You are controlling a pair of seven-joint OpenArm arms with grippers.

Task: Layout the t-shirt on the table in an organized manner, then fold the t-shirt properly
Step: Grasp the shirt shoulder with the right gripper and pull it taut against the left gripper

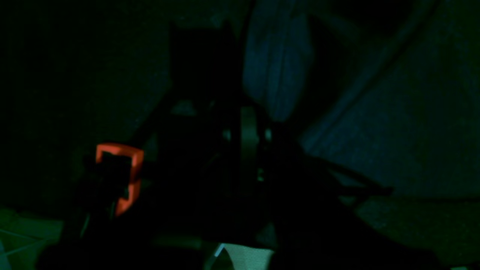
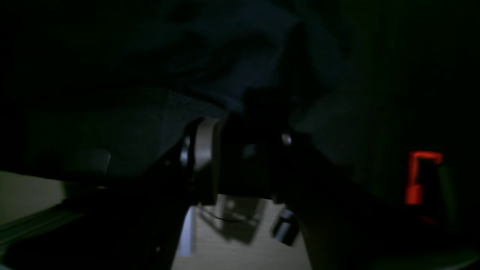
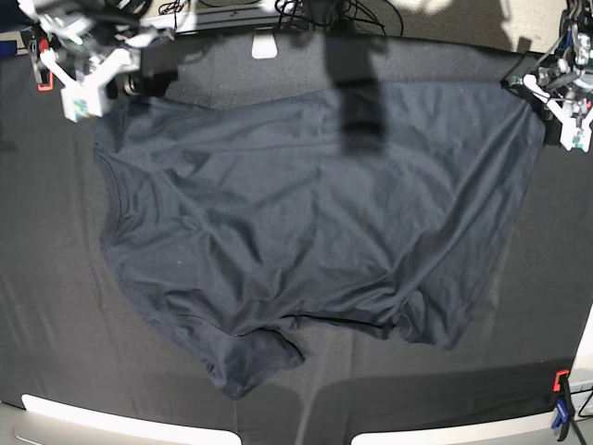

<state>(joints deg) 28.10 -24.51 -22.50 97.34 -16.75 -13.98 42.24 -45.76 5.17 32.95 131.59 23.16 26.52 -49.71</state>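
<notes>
The t-shirt [image 3: 296,222] lies spread but creased across the middle of the table [image 3: 56,306]. The left gripper [image 3: 542,88] is clamped on the shirt's far corner. The right gripper [image 3: 130,88] sits at the opposite far corner; its jaws are partly open.

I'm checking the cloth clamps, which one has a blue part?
The bottom-right clamp in the base view: red on top, blue below. The top-left clamp shows only red.
</notes>
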